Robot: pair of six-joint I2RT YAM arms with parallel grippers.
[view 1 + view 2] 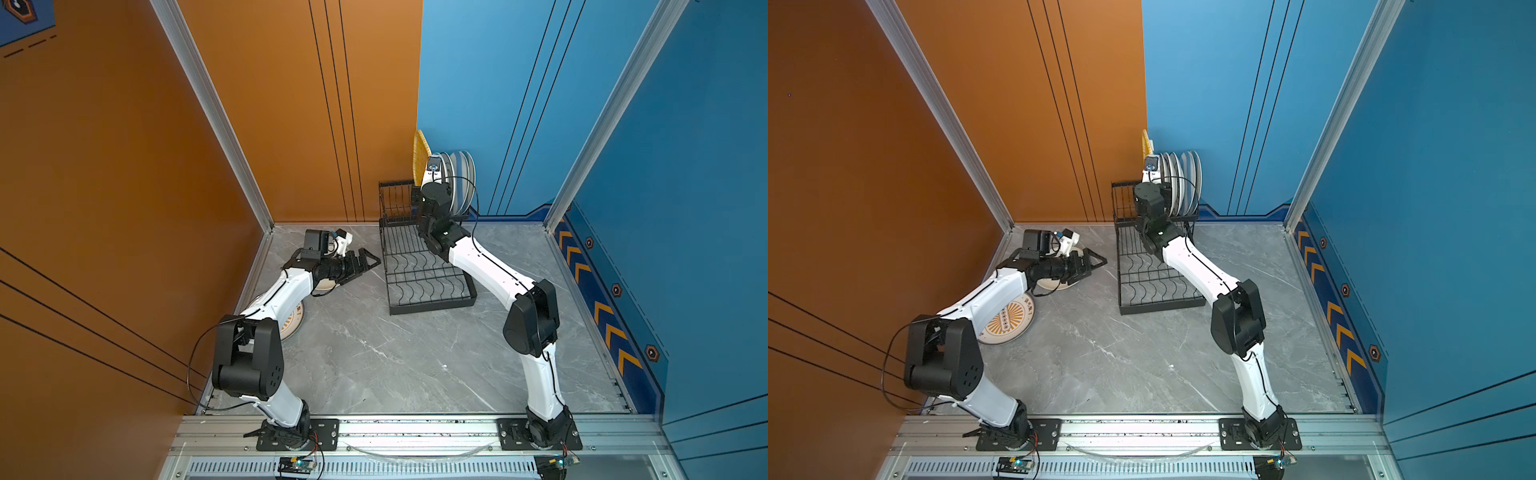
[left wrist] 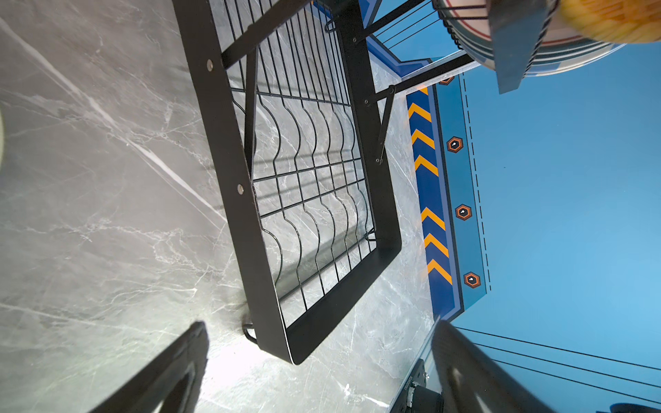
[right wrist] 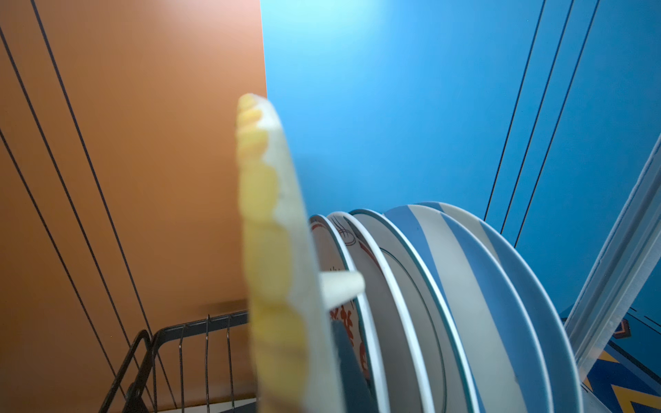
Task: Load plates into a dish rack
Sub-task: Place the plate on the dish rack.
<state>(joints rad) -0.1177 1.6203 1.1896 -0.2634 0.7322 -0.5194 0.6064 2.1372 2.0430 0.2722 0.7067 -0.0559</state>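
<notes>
The black wire dish rack (image 1: 428,286) stands at the back of the table. Several plates (image 1: 461,174) stand on edge in its raised rear tier, two of them blue-and-white striped (image 3: 475,286). My right gripper (image 3: 314,357) is shut on a yellow woven tray (image 1: 420,156), holding it upright at the left end of that row. My left gripper (image 1: 368,262) hangs open and empty just left of the rack's lower tier (image 2: 304,178). Under it lies a cream plate (image 1: 1059,283). Partly under the left arm lies a plate with an orange sunburst print (image 1: 1007,320).
The orange wall (image 1: 124,166) runs close along the left arm, and the blue wall (image 1: 519,104) stands right behind the rack. Aluminium posts (image 1: 582,174) frame the corners. The grey marble table (image 1: 395,353) stretches between the arms to the front rail (image 1: 415,432).
</notes>
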